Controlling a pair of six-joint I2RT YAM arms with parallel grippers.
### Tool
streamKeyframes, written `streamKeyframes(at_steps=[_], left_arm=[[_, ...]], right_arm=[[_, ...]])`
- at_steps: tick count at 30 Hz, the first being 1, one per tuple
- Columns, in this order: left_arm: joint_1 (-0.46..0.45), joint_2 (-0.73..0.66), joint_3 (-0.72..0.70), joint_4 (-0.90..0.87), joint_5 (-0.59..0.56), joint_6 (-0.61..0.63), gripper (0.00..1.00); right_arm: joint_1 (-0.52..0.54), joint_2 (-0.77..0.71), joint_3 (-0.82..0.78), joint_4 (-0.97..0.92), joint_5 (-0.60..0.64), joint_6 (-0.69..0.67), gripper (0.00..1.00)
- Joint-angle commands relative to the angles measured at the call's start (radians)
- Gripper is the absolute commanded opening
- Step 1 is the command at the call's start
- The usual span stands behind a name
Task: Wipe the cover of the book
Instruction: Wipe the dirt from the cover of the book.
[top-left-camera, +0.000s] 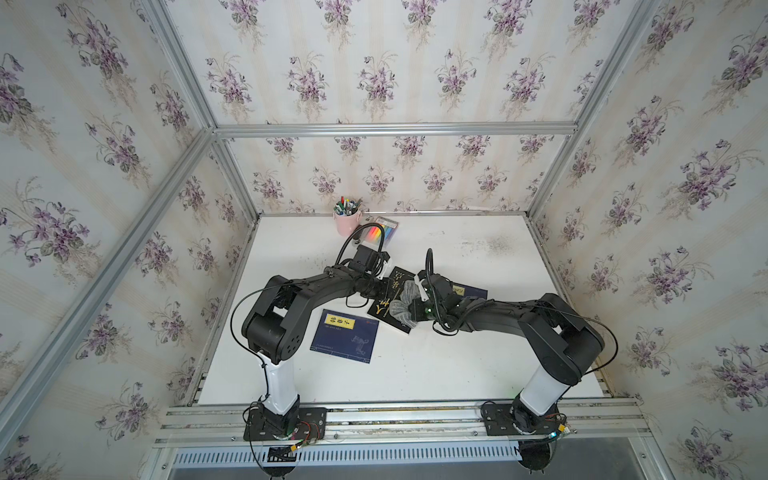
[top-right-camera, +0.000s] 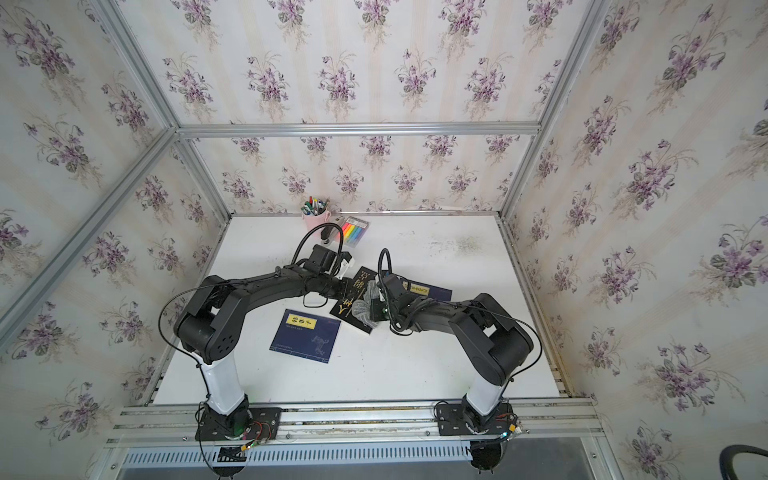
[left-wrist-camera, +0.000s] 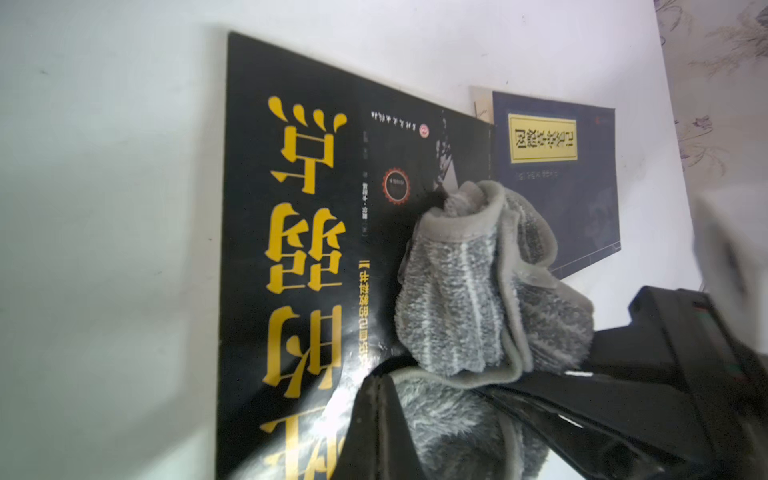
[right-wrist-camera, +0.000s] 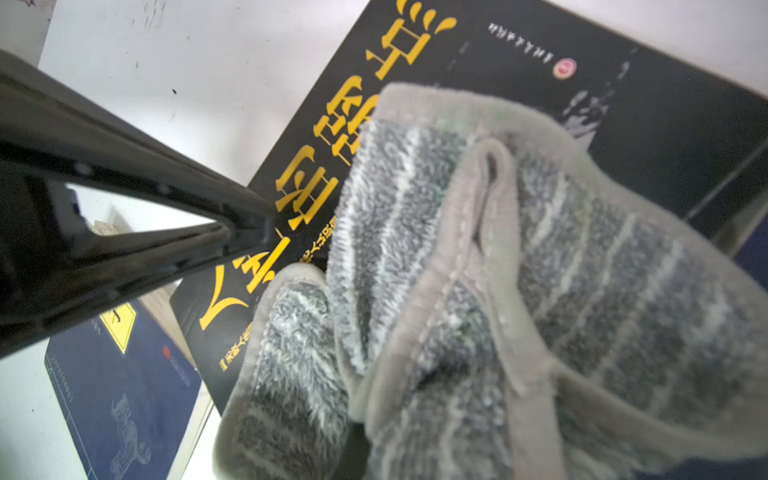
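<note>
A black book (top-left-camera: 384, 309) (top-right-camera: 353, 286) with large yellow characters lies flat at mid-table, also seen in the left wrist view (left-wrist-camera: 291, 249) and the right wrist view (right-wrist-camera: 665, 124). A bunched grey striped cloth (top-left-camera: 404, 300) (top-right-camera: 365, 305) (left-wrist-camera: 478, 299) (right-wrist-camera: 519, 270) sits on its cover, and my right gripper (top-left-camera: 415, 307) (top-right-camera: 376, 309) is shut on it; the cloth hides the jaws in the right wrist view. My left gripper (top-left-camera: 379, 291) (left-wrist-camera: 380, 386) is shut with nothing in it, and its tip (right-wrist-camera: 266, 224) is over the cover near the book's left edge.
One blue book (top-left-camera: 345, 336) (top-right-camera: 305, 334) lies at the front left of the black one. Another blue book (top-left-camera: 471, 291) (left-wrist-camera: 557, 174) is partly under my right arm. A pink pen cup (top-left-camera: 347, 222) and a coloured marker pack (top-left-camera: 382, 232) stand by the back wall.
</note>
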Motion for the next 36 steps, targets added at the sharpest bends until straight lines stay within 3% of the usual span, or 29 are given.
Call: streamKeyframes(at_steps=[1, 11, 36], left_arm=[[0.000, -0.017, -0.010, -0.001, 0.007, 0.013, 0.00], [0.000, 0.060, 0.007, -0.032, -0.074, 0.013, 0.00], [-0.008, 0.148, 0.007, -0.015, -0.080, -0.018, 0.00]], right_arm=[[0.005, 0.018, -0.018, -0.200, -0.027, -0.001, 0.00], [0.006, -0.026, -0.041, -0.214, -0.053, -0.010, 0.00], [0.113, -0.037, -0.029, -0.194, -0.105, -0.005, 0.00]])
